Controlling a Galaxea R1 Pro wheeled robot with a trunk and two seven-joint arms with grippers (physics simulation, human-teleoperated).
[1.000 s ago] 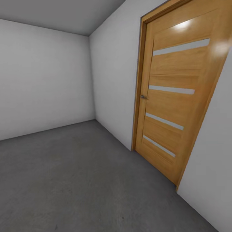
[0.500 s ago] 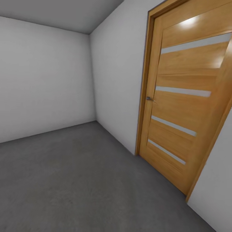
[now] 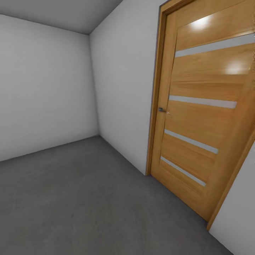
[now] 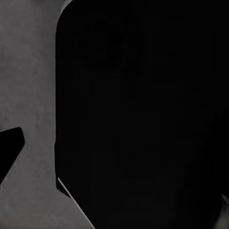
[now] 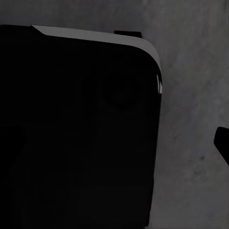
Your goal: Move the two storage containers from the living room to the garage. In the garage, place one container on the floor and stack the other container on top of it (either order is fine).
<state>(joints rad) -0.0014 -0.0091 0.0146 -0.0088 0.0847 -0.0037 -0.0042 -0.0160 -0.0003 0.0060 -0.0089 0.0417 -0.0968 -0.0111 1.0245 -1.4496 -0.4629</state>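
Note:
I am in the garage, looking at its dark grey concrete floor (image 3: 78, 198) and plain white walls (image 3: 42, 88). The two storage containers are out of view. In the left wrist view a dark fingertip (image 4: 9, 148) pokes in at the edge over the concrete, beside a big black part of the robot's body (image 4: 138, 114). In the right wrist view another dark fingertip (image 5: 223, 143) shows at the edge, beside the same kind of black body part (image 5: 76, 133). The frames do not show how either gripper's fingers stand.
A closed wooden door (image 3: 202, 113) with pale horizontal strips and a small metal handle (image 3: 162, 110) is set in the right wall. The room corner (image 3: 94, 88) lies ahead at the left. Bare concrete stretches from the door to the far wall.
The whole head view has shifted: the door looms larger and nearer, and the room corner has slid a little leftward. The camera moved, not the things.

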